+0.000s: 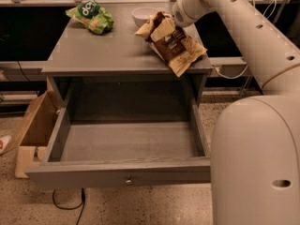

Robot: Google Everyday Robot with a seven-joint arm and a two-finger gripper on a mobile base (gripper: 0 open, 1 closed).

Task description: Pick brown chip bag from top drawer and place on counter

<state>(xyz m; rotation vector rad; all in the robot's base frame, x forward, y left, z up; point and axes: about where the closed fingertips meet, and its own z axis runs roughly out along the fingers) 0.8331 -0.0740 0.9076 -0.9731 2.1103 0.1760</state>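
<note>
The brown chip bag (pixel 174 45) lies on the right side of the counter (pixel 112 48), with its lower corner hanging over the right front edge. Its upper end is crumpled and raised at my gripper (pixel 161 20), which reaches in from the upper right and is open at the bag's top. The top drawer (pixel 126 172) is pulled fully open below the counter. Its inside is bare, and the small round knob (pixel 127 181) is on its front panel.
A green chip bag (pixel 91 16) lies at the counter's back left. A white bowl (pixel 144 16) stands at the back, just left of my gripper. A cardboard box (pixel 35 130) sits on the floor left of the drawer. My white robot body (pixel 255 163) fills the lower right.
</note>
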